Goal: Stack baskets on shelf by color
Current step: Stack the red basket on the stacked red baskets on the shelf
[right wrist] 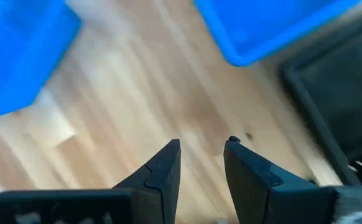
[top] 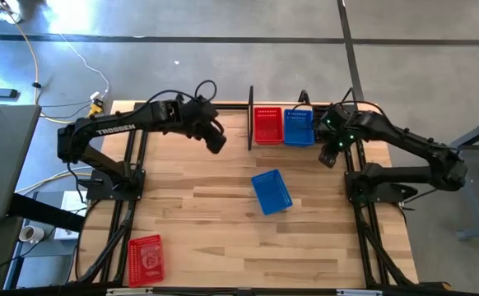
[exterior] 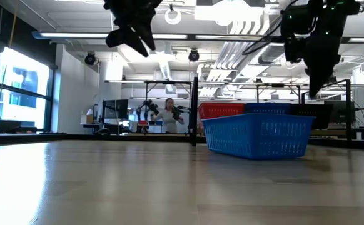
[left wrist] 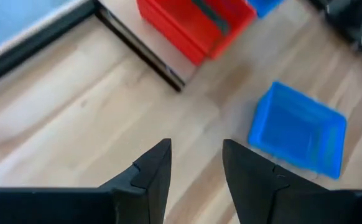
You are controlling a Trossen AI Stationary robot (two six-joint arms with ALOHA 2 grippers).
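I have both arms raised above the far half of the table, left gripper (top: 216, 141) and right gripper (top: 328, 156) parted and empty, flanking the shelf (top: 251, 117), where a red basket (top: 267, 126) and blue basket (top: 298, 127) sit side by side, presumably starting colour stacks. A loose blue basket (top: 271, 191) lies mid-table; a loose red basket (top: 146, 259) lies near-left. The left arm reads "TROSSEN".
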